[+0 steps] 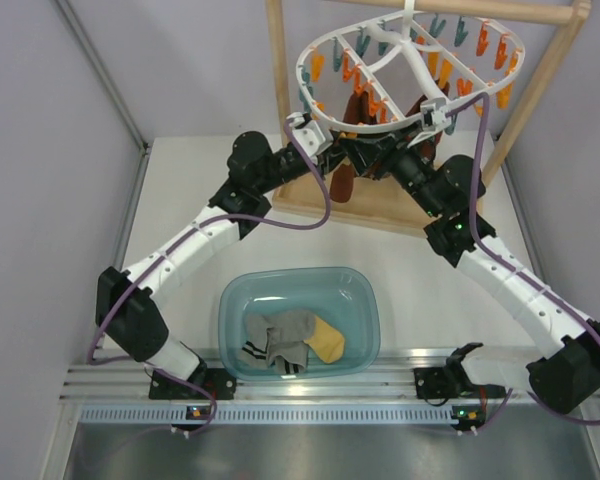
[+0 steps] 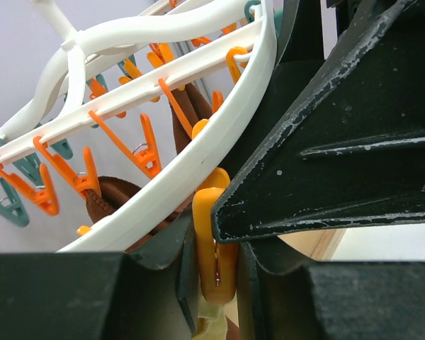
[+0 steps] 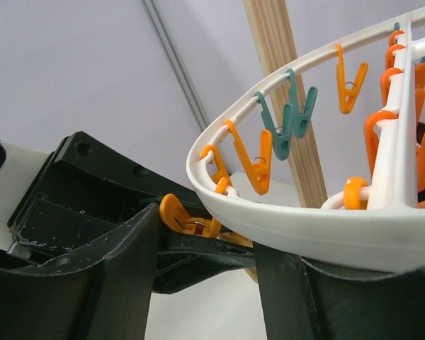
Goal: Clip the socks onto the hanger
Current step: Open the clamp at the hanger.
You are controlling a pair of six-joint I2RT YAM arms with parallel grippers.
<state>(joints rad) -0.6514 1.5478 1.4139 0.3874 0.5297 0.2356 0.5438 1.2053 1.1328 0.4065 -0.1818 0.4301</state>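
The white hanger [image 1: 302, 78] hangs from the wooden rack, and both grippers meet under its near rim. My left gripper [image 1: 352, 150] is shut on an orange clip [image 2: 216, 262] that dangles from the hanger's rim [image 2: 219, 142]. A scrap of pale yellow sock [image 2: 212, 326] shows just under that clip. My right gripper [image 1: 382, 156] stands right against it with its jaws apart. In the right wrist view the same clip [image 3: 177, 216] and the left finger lie between its fingers [image 3: 92, 283], with nothing pinched. Grey socks [image 1: 280, 342] and a mustard sock [image 1: 327, 340] lie in the basin.
A teal plastic basin [image 1: 365, 300] stands near the table's front edge between the arm bases. Dark brown socks [image 1: 344, 182] hang from the hanger. The wooden rack post [image 1: 277, 60] and its base board [image 1: 380, 205] stand behind the grippers. Many orange and teal clips [image 3: 289, 120] dangle round the rim.
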